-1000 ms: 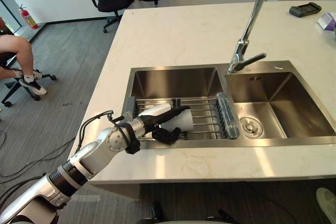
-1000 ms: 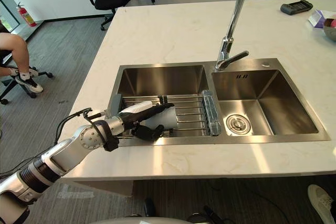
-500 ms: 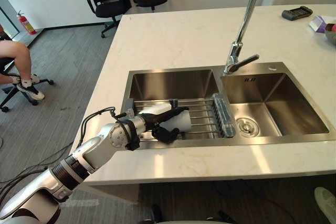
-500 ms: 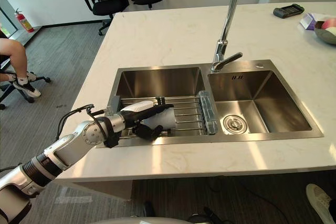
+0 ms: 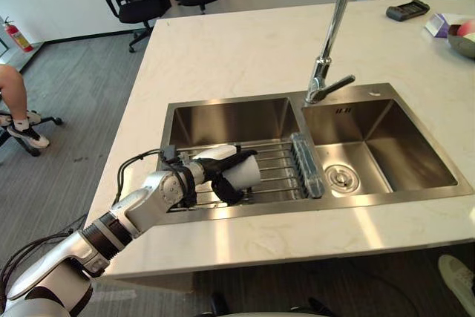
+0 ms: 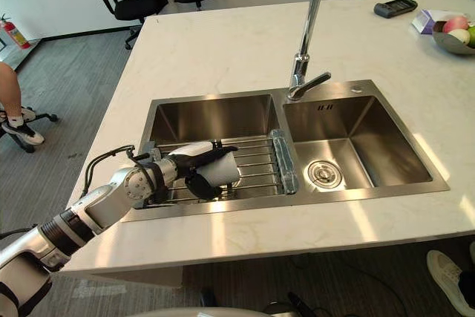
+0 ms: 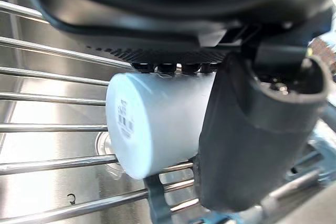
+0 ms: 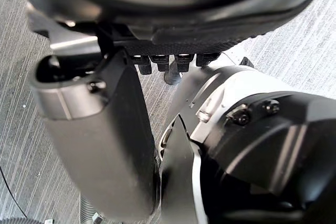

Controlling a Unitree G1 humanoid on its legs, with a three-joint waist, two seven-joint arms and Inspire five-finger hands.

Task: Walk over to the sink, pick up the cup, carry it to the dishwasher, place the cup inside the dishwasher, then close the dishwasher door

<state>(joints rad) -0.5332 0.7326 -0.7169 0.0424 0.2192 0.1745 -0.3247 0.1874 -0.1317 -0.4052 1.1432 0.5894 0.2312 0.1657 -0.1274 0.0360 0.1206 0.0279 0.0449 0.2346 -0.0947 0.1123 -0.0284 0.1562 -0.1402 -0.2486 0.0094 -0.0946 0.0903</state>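
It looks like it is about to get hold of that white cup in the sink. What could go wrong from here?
1. The left hand is still open round the cup, which lies on its side. Its smooth wall might slip out of the grasp on lifting.
2. The cup rests on the wire rack over the sink. The hand sits close to the bars and could snag one as it rises.

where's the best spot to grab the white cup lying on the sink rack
Round its smooth body, mid-length, coming from the robot's left. The cup lies on its side on the rack with no handle showing, so a wrap across its round side suits it, and the left hand is open round it.
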